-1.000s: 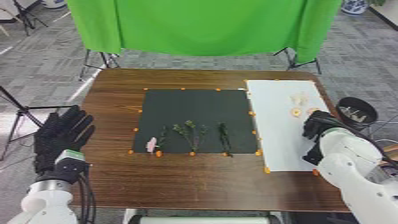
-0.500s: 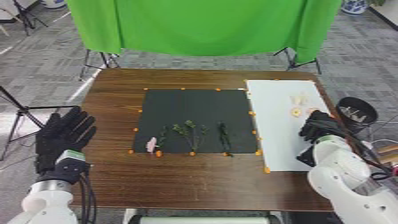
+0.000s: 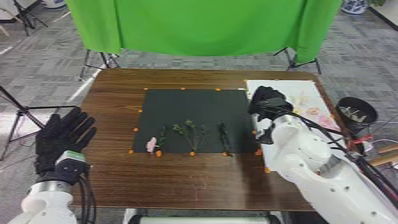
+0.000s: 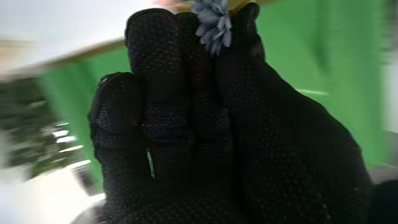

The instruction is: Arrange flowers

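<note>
Flower of layered blue-grey petals (image 4: 213, 25) is pinched between the thumb and fingers of the right robot hand (image 3: 269, 100), near the tips; the opening is closed down to the flower, with the fingers nearly straight. It is probably gripped so high that it can be released without the petals being crushed. It is carried above the border between the dark rectangular mat (image 3: 195, 106) and the white sheet (image 3: 266, 85). On the mat, a pink flower (image 3: 151, 145) and green leafy sprigs (image 3: 189, 134) are laid side by side near the near edge, presumably as the base of the arrangement. Pale pink blossoms (image 3: 326, 121) are kept on the sheet, likely as stock. Beyond the worktop's (image 3: 195, 185) left edge, the left robot hand (image 3: 64, 131) is held open and empty.
</note>
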Motion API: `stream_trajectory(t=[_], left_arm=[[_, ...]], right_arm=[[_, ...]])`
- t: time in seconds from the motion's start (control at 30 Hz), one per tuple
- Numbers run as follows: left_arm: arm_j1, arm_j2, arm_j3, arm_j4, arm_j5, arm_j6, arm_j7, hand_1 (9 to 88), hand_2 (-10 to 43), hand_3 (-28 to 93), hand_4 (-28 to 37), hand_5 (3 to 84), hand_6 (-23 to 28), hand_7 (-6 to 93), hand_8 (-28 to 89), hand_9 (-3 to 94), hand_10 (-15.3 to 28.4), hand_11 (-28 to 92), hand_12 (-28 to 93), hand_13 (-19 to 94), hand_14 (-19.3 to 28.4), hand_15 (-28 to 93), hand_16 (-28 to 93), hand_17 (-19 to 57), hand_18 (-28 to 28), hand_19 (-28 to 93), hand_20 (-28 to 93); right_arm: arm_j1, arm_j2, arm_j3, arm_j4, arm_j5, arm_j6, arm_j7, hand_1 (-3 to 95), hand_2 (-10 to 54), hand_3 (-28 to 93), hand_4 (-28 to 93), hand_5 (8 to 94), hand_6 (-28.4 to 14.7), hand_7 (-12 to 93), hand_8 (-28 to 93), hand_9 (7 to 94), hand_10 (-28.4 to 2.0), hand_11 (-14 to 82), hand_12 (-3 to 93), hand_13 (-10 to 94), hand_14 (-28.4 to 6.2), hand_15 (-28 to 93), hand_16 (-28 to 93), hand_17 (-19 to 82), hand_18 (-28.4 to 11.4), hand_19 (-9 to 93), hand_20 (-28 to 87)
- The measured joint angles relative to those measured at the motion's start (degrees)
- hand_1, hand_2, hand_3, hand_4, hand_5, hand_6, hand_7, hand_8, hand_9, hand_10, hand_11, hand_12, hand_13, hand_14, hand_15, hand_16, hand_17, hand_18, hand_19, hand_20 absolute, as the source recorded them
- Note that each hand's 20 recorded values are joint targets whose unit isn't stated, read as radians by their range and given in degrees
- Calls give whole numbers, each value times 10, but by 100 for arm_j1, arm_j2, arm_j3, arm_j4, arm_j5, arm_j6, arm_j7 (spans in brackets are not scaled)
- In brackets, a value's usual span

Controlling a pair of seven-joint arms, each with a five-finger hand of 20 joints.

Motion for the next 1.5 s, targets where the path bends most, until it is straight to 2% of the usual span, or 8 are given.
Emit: stream_trajectory(t=[0.13, 0.33, 0.47, 0.73, 0.87, 1.2, 1.37, 1.5], left_arm=[[-47, 17, 58, 3, 2, 5, -14, 282, 154, 708, -283, 476, 105, 158, -91, 388, 163, 252, 113, 279, 164, 428, -87, -66, 161, 412, 80], [-162, 46, 166, 15, 48, -10, -216, 281, 153, 708, -283, 472, 104, 156, -90, 384, 162, 252, 113, 276, 165, 428, -86, -67, 161, 412, 79], [-201, 85, 199, 15, 62, -6, -242, 282, 153, 706, -283, 472, 104, 155, -89, 384, 162, 250, 113, 276, 165, 427, -86, -67, 161, 412, 79], [-421, 158, 428, 67, 88, -6, -296, 281, 153, 706, -283, 472, 105, 153, -89, 385, 163, 250, 112, 275, 166, 428, -85, -68, 161, 412, 79], [-492, 175, 439, 76, 88, -5, -327, 281, 153, 705, -283, 472, 104, 152, -89, 384, 163, 248, 112, 275, 166, 427, -85, -68, 161, 412, 79], [-503, 200, 413, 77, 99, -3, -372, 281, 154, 705, -283, 472, 104, 154, -88, 385, 163, 251, 113, 276, 167, 430, -86, -68, 161, 412, 79], [-559, 200, 426, 90, 130, -4, -438, 283, 149, 708, -283, 473, 104, 155, -89, 385, 163, 251, 113, 275, 166, 430, -86, -84, 156, 403, 77], [-595, 200, 426, 99, 317, 35, -517, 290, 130, 714, -283, 472, 104, 156, -89, 384, 163, 252, 113, 274, 165, 430, -86, -92, 152, 392, 74]], right_arm=[[774, -618, -588, 478, -37, -132, -394, 602, -6, 720, -283, 751, -17, 172, 5, 825, -96, 115, 321, 740, -74, 394, 374, 380, -198, 821, 370], [1620, -1510, -1370, 1299, -101, -559, -542, 602, -6, 720, -283, 752, -16, 170, 5, 824, -95, 114, 319, 741, -74, 394, 373, 379, -198, 822, 373], [1809, -1939, -1554, 1648, -186, -877, -589, 600, -5, 720, -283, 751, -16, 171, 5, 823, -94, 114, 319, 740, -74, 394, 372, 379, -199, 823, 374], [2134, -2396, -2190, 2436, -502, -816, -661, 600, -3, 712, -283, 746, -13, 172, -1, 815, -93, 108, 312, 735, -71, 390, 369, 376, -198, 818, 373], [2230, -2592, -2353, 2772, -733, -647, -654, 599, -3, 712, -283, 744, -12, 174, -4, 814, -93, 107, 309, 734, -72, 388, 369, 376, -199, 818, 373], [2248, -2784, -2419, 2911, -834, -584, -474, 555, -32, 716, -283, 720, -14, 194, -17, 790, -97, 111, 294, 726, -80, 401, 352, 376, -206, 819, 365], [2154, -2804, -2394, 2831, -767, -696, -328, 473, -79, 767, -283, 678, -19, 198, -40, 747, -119, 176, 218, 701, -98, 448, 269, 357, -214, 813, 342], [2107, -2805, -2433, 2779, -752, -721, -226, 413, -94, 802, -273, 673, -18, 183, -103, 726, -131, 194, 177, 690, -108, 469, 238, 353, -219, 815, 339]])
